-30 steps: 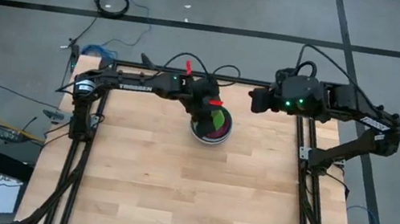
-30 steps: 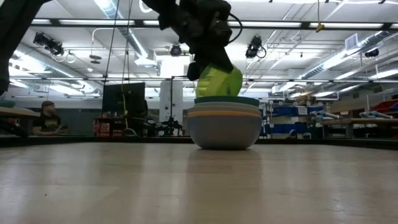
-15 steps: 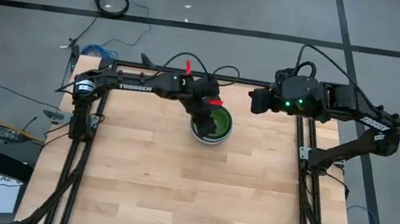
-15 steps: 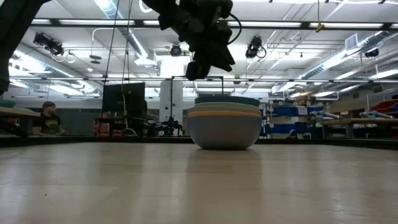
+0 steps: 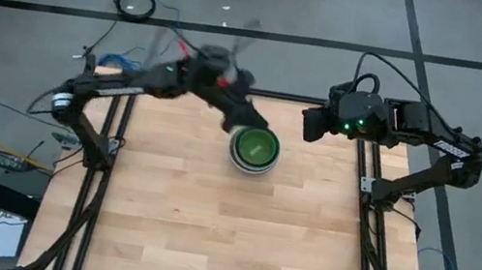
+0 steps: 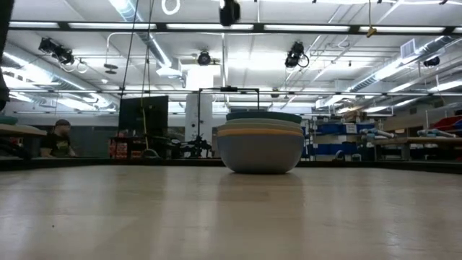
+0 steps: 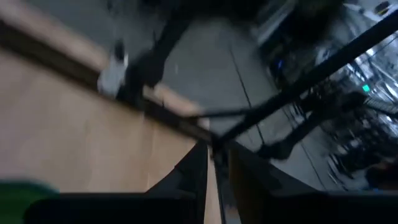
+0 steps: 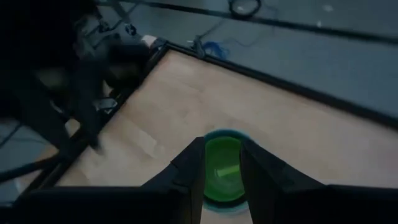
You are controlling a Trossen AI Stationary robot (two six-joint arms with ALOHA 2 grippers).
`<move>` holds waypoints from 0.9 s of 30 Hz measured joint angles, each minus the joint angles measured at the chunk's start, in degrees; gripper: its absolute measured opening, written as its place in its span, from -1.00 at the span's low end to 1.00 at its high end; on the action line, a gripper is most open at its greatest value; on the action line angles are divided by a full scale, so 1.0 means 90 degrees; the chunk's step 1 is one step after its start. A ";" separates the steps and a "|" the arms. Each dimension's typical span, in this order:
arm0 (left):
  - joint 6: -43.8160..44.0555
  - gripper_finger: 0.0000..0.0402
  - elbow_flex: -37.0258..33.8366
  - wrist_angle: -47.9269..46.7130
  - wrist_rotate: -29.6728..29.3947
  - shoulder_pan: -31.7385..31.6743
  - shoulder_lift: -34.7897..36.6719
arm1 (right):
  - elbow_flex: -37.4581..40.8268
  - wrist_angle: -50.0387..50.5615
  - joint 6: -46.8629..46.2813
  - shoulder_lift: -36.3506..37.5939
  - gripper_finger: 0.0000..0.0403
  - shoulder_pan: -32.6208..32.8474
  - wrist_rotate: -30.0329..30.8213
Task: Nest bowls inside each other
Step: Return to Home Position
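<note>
The bowls stand nested in one stack (image 5: 255, 147) at the far middle of the table, resting on the base of the grey outer bowl (image 6: 260, 155). The lime green bowl (image 5: 256, 144) lies innermost on top, and also shows in the right wrist view (image 8: 221, 168). My left gripper (image 5: 236, 115) hangs blurred above the table, up and to the far left of the stack. Its fingers (image 7: 214, 152) stand slightly open with nothing between them. My right gripper (image 5: 307, 123) waits open at the far right, pointing down toward the stack (image 8: 222, 146).
Dark frame rails (image 5: 364, 190) run along the table's left, right and far edges. The near half of the wooden table (image 5: 223, 240) is bare. Cables lie on the floor beyond the far edge. A person (image 6: 58, 137) sits far off in the room.
My left gripper has let go of the lime green bowl, which was tilted over the stack and now lies level inside it. The gripper has then risen fast and drawn back toward the table's far left, tipping up toward level. My right arm has stayed in place.
</note>
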State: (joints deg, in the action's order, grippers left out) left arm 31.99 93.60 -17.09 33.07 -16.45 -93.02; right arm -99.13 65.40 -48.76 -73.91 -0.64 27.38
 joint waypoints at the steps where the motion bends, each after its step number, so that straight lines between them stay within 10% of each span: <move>1: -0.0031 -0.64 0.0000 0.0096 -0.0074 -0.0039 0.0176 | 0.0000 -0.0082 0.0225 0.0004 -0.56 0.0000 0.0000; 12: -0.0856 -0.64 0.0015 0.0693 -0.0282 -0.0429 0.1684 | 0.0001 -0.1837 0.1885 0.0010 -0.56 0.0073 -0.0615; 20: 0.0197 -0.64 0.0010 0.1370 0.0008 -0.0362 0.1927 | 0.0001 -0.5725 0.3683 0.0163 -0.57 -0.0401 -0.4031; 27: 0.1700 -0.64 0.0011 0.6405 0.1537 -0.0499 0.2452 | 0.0000 -0.5614 0.4096 0.1165 -0.57 -0.0945 -0.4317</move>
State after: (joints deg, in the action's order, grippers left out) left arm 47.29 93.71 40.55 46.90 -20.94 -70.95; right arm -99.13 14.88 -11.90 -63.42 -9.15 -11.48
